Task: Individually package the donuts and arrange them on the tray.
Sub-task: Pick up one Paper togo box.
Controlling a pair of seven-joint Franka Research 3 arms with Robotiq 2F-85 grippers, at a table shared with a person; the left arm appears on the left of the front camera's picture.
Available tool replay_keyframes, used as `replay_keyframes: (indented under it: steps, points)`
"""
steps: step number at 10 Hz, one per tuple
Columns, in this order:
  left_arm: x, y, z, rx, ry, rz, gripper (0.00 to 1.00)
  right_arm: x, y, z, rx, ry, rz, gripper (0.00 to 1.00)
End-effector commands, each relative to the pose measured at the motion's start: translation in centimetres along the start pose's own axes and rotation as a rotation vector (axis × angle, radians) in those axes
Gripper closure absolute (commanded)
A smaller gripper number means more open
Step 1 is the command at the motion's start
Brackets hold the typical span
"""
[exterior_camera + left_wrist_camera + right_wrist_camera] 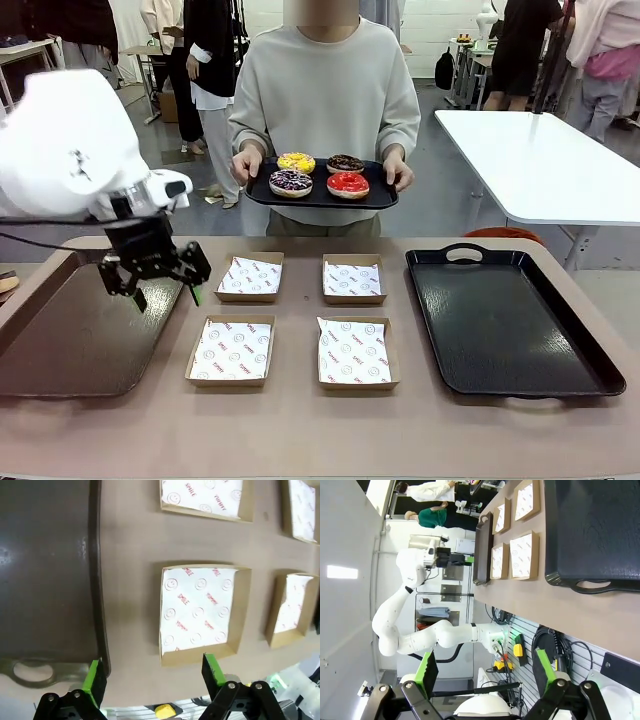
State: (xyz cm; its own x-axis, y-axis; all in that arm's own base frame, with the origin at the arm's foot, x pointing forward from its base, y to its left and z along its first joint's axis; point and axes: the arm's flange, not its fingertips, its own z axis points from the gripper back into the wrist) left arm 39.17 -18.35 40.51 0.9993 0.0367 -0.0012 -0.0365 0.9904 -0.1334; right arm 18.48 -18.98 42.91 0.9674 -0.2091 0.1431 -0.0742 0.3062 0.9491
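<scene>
- L gripper (pixel 167 292): fingers released and spread wide, nothing btwn them. Hangs over the tabletop (pixel 300 430) at the inner rim of the brown tray (pixel 60 340), near the near-left box.
- Left wrist view: a lined box (pixel 200 610) lies ahead of the fingers, w/ the brown tray's rim just beside one pad.
- R gripper (pixel 485 666): fingers released, empty; parked off the tabletop's edge, well apart from the boxes.
- Task items: yellow donut (pixel 296 161), chocolate donut (pixel 345 163), purple donut (pixel 291 182) and red donut (pixel 348 185) sit on a serving tray (pixel 320 201). The person's right hand (pixel 248 163) and left hand (pixel 398 172) hold it at the far side, off the tabletop.
- Other boxes (pixel 353 279) (pixel 231 350) (pixel 353 352) are empty; black tray (pixel 500 320) to their right is bare.
- Risk A: soft icing. Too hard a pinch likely dents a donut or smears the pads.
- Risk B: the serving tray is hand-held, so it may shift during a reach and cause a missed or off-centre grasp.
- Risk C: the boxes look light & loose. A low pass could push one or snag the lifted liner of the near-right box.
- Risk D: the L fingers are close to the brown tray's rim, and a sideways move may clip it.
</scene>
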Motion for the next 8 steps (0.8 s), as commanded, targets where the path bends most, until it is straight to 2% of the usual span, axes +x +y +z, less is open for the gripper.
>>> replay_keyframes:
  steps: [1, 5, 7, 8]
  points:
    - [0.6, -1.5, -2.7, 0.056, -0.011, 0.013, 0.0, 0.1, 0.0, -0.1, 0.02, -0.008, 0.02, 0.0]
    - [0.4, -4.1, -6.9, 0.112, -0.013, -0.024, 0.0, 0.1, 0.0, -0.1, 0.02, -0.008, 0.02, 0.0]
    - [0.4, -4.4, -7.3, 0.096, -0.029, -0.041, 0.0, 0.1, 0.0, -0.1, 0.02, -0.008, 0.02, 0.0]
    - [-0.1, -3.6, -7.1, 0.092, 0.01, -0.051, 0.0, 0.1, 0.0, -0.1, 0.02, -0.008, 0.02, 0.0]
